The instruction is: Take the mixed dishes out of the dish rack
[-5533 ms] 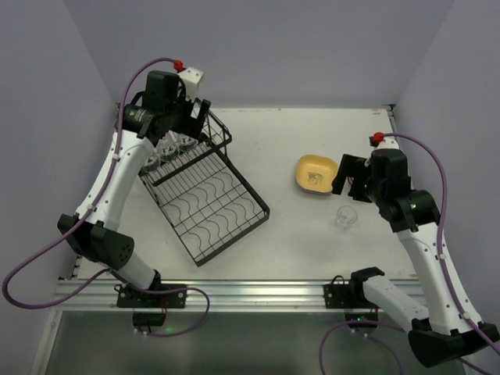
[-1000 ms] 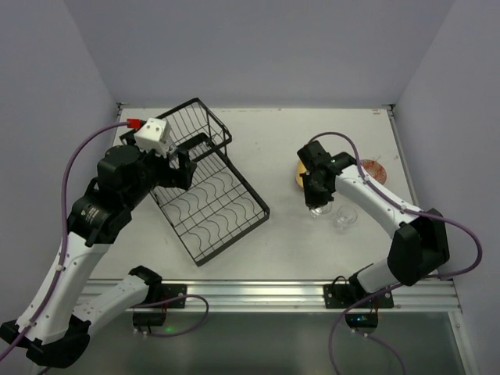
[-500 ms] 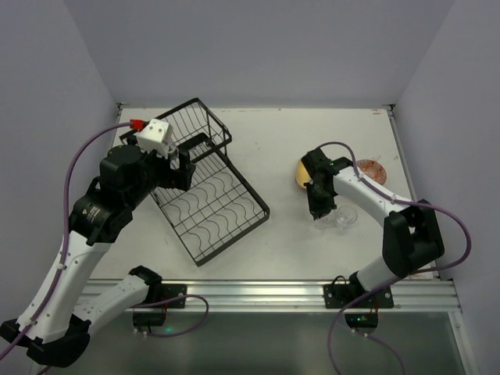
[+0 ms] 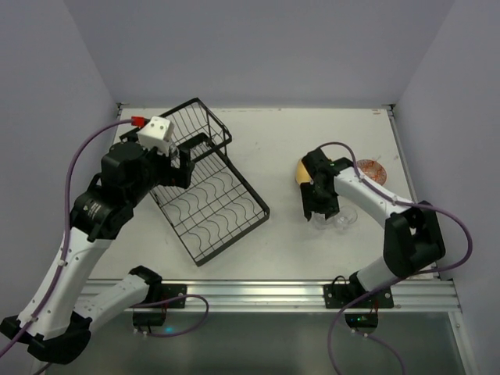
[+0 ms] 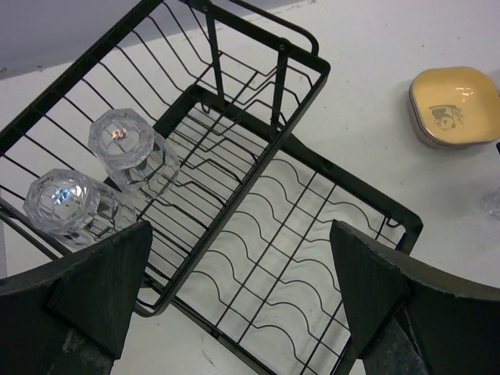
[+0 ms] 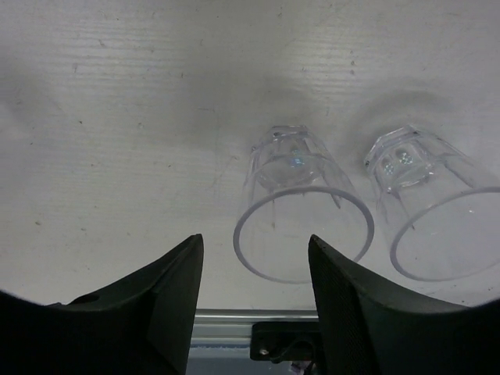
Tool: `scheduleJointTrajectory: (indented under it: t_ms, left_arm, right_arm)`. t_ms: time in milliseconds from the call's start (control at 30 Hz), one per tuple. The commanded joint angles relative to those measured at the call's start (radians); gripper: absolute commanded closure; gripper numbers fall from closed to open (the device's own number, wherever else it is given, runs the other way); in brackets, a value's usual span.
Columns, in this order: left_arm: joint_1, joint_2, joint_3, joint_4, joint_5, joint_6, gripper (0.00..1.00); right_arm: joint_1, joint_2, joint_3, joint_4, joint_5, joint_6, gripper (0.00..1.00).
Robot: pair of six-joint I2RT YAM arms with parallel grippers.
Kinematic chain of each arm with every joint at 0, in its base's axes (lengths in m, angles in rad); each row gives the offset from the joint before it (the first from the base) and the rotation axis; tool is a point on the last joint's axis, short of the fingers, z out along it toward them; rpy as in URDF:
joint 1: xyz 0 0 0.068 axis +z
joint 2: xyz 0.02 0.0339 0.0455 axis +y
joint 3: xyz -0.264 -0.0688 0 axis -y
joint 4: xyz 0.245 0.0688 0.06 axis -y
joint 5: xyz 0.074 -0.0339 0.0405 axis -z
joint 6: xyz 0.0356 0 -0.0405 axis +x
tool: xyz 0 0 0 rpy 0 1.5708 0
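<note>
Glass cup is now standing free ahead of the right gripper, whose jaws are parting; 2 more are waiting in the dish rack under the wide-open left gripper.

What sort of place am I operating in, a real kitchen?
Probably a lab test cell, not a kitchen: bare white table, plain lilac walls boxing it in, and a metal mounting rail along the near edge.
</note>
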Motion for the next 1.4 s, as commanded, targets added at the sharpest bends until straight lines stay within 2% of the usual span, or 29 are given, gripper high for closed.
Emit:
scheduleJointTrajectory:
  t_ms: [0, 67, 200, 333, 400, 467, 633, 867, 1033, 1367]
  left_arm:
    - [-0.003, 0.014, 0.09, -0.01, -0.02, 0.023, 0.0]
    - [-0.003, 0.044, 0.128, -0.033, -0.026, 0.018, 0.0]
    - [-0.003, 0.1, 0.214, -0.084, -0.127, 0.015, 0.0]
    - [-0.002, 0.209, 0.297, -0.156, -0.216, 0.046, 0.0]
    - [0.0, 0.273, 0.352, -0.174, -0.296, 0.047, 0.0]
    - [0.015, 0.312, 0.387, -0.19, -0.316, 0.08, 0.0]
    - [0.17, 0.407, 0.414, -0.196, -0.18, 0.142, 0.0]
    - [0.208, 0.522, 0.429, -0.203, -0.083, 0.25, 0.0]
    - [0.239, 0.541, 0.418, -0.214, 0.017, 0.265, 0.0]
    - [0.263, 0.61, 0.406, -0.216, 0.046, 0.264, 0.0]
  right_arm:
    - [-0.003, -0.121, 0.077, -0.059, 0.032, 0.001, 0.41]
    - [-0.002, -0.199, 0.127, -0.102, 0.036, 0.001, 0.38]
    - [0.0, -0.354, 0.222, -0.159, 0.061, 0.006, 0.34]
    - [0.001, -0.488, 0.253, -0.109, 0.049, -0.011, 0.31]
    - [0.001, -0.538, 0.238, -0.083, -0.002, -0.027, 0.31]
    - [0.001, -0.557, 0.221, -0.061, -0.03, -0.034, 0.31]
    - [0.001, -0.575, 0.197, -0.055, -0.034, -0.065, 0.31]
    - [0.037, -0.598, 0.181, -0.049, -0.068, -0.068, 0.31]
    - [0.061, -0.595, 0.193, -0.072, -0.04, -0.071, 0.31]
    - [0.081, -0.585, 0.203, -0.076, -0.033, -0.073, 0.31]
